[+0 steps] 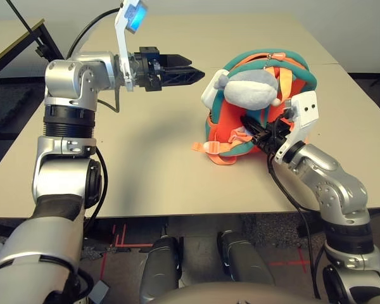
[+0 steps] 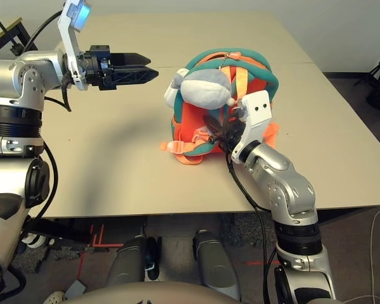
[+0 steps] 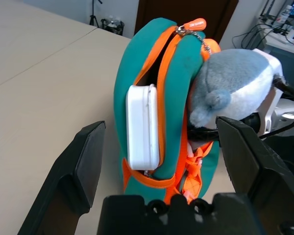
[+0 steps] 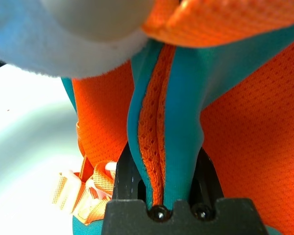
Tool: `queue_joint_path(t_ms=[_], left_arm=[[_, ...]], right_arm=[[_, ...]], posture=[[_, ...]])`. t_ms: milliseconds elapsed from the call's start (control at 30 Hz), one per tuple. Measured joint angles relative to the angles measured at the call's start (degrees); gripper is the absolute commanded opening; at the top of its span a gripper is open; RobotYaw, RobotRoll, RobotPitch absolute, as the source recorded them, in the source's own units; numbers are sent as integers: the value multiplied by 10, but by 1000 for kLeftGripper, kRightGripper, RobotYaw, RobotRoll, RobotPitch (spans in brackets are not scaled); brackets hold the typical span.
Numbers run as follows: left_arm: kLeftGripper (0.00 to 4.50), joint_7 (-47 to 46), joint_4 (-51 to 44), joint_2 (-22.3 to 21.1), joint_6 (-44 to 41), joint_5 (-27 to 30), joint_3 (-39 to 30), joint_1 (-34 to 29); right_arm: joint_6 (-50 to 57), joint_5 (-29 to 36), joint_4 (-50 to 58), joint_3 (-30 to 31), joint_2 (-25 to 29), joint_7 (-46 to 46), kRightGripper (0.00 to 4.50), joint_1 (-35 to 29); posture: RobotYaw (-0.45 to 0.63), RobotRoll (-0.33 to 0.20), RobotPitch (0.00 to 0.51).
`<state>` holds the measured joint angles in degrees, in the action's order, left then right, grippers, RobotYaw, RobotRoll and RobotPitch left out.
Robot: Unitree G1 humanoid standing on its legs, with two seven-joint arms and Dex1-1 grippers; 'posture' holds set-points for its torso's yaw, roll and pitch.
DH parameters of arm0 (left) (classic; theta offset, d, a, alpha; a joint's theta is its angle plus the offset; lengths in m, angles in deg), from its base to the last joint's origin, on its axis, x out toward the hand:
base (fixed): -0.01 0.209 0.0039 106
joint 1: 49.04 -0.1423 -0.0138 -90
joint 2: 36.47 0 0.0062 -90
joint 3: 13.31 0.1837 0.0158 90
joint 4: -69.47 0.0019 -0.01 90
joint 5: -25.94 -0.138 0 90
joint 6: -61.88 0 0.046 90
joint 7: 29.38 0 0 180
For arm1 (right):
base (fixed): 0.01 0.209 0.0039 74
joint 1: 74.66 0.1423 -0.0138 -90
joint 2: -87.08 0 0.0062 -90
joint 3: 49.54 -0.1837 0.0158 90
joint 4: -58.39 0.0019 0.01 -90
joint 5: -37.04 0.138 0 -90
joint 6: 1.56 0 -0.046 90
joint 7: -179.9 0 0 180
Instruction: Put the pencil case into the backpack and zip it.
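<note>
- A big tan table fills the middle of the room, with a dark floor around it.
- The backpack stands on the table, a bit to the robot's right of the middle. It is orange with teal trim.
- A grey-white plush toy hangs on the side of the backpack that faces the robot.
- Orange straps lie on the table at the foot of the backpack.
- The pencil case is white and flat. It stands upright in the open slot of the backpack, with much of it sticking out.
- The zipper pull sits at the top of the backpack, and the zip is not closed over the case.
- The left gripper hangs in the air just to the left of the backpack. Its two black fingers are spread wide and hold nothing.
- The right gripper is low at the front of the backpack, under the toy. It pinches a fold of teal and orange trim tight between its fingers.
</note>
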<state>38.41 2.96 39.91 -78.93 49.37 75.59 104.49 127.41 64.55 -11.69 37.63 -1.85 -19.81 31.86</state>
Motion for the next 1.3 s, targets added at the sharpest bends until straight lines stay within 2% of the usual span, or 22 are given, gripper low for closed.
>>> queue_joint_path(t_ms=[67, 100, 267, 433, 1000, 1067, 1167, 1300], left_arm=[[4315, -5, 0, 2, 2, 1, 0, 0], [4500, -9, 1, 3, 4, 1, 0, 0], [4500, -26, 20, 16, 22, 1, 0, 0], [3253, -30, 23, 18, 24, 3, -3, 0], [3221, -29, 26, 23, 30, 9, 21, -5], [2820, -30, 32, 25, 38, 9, 22, -5], [3129, -39, 48, 27, 49, 4, 23, -5], [4500, -39, 49, 27, 56, 1, 24, -5]], right_arm=[[0, 0, 0, 0, 0, 0, 330, 0], [0, 0, 0, 0, 0, 0, 330, 0], [0, 0, 0, 0, 0, 0, 330, 0], [0, 0, 0, 0, 0, 0, 330, -1], [0, -6, 4, 1, -1, 0, 330, -4], [0, -7, 4, 1, -1, 0, 330, -5], [0, -7, 5, 1, -1, 0, 330, -7], [0, -7, 5, 1, -1, 0, 330, -8]], posture=[[-225, 0, 87], [-226, 0, 87], [-231, 0, 88], [-231, 0, 88], [-243, 0, 91], [-243, 0, 91], [-243, 0, 91], [-240, 0, 92]])
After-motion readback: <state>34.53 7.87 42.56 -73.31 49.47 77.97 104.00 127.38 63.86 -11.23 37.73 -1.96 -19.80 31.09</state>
